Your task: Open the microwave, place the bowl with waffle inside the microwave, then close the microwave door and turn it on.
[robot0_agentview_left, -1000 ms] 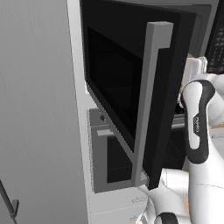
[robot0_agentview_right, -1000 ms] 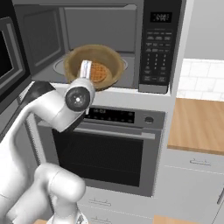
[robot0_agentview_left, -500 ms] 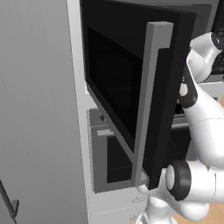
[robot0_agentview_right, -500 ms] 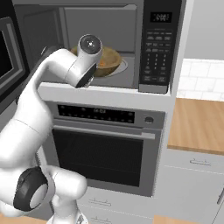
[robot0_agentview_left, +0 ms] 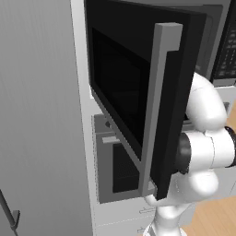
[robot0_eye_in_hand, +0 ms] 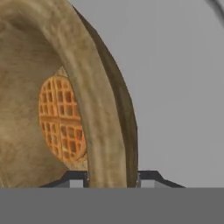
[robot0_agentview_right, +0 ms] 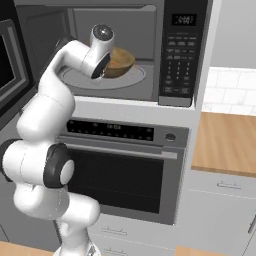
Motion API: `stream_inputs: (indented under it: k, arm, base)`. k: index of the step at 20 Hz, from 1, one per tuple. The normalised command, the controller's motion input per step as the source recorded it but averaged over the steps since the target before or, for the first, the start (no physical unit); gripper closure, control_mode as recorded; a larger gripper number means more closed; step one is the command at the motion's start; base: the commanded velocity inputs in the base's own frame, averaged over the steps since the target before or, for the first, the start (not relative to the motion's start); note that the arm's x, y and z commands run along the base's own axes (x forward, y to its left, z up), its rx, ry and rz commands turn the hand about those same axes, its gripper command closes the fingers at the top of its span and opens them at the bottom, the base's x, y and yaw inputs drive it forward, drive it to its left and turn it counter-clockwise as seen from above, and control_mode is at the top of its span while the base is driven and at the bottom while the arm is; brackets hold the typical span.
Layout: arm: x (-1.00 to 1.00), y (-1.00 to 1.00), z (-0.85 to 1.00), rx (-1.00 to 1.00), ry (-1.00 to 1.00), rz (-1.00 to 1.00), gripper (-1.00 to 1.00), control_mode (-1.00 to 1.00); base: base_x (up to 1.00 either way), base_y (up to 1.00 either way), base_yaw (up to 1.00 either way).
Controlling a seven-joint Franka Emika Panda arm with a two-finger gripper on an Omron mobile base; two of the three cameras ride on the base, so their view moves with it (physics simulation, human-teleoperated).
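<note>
Your arm reaches into the open microwave, its gripper clamped on the rim of the bowl — one dark fingertip inside the wall, the other outside it. The tan bowl sits over the round grey turntable in the middle of the cavity, just right of the wrist in the right base view. Inside it, the hand view shows you the golden waffle lying against the bowl's inner face. The microwave door stands swung wide to the left, its long grey handle nearest the left base camera. Below the cavity you see the oven shut — a wooden counter to its right.
</note>
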Motion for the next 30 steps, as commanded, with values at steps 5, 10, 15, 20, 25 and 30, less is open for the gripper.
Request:
stream_inputs:
  k: [5, 10, 15, 20, 25, 30]
  arm:
    - [0.98, 0.28, -0.39, 0.00, 0.03, 0.00, 1.00, -1.00]
    - [0.20, -0.01, -0.08, 0.01, 0.04, 0.00, -1.00, -1.00]
    - [-0.27, -0.09, -0.13, 0.09, -0.11, 0.00, -1.00, -1.00]
    - [-0.99, 0.00, 0.04, 0.03, -0.38, 0.00, -1.00, -1.00]
    - [-1.00, 0.00, 0.03, 0.00, -0.06, 0.05, -1.00, -1.00]
    - [-1.00, -0.13, 0.05, 0.00, 0.00, 0.05, -1.00, -1.00]
  base:
    - [0.00, 0.00, 0.00]
    - [0.00, 0.00, 0.00]
    - [0.00, 0.00, 0.00]
    - [0.00, 0.00, 0.00]
    - [0.00, 0.00, 0.00]
    - [0.00, 0.00, 0.00]
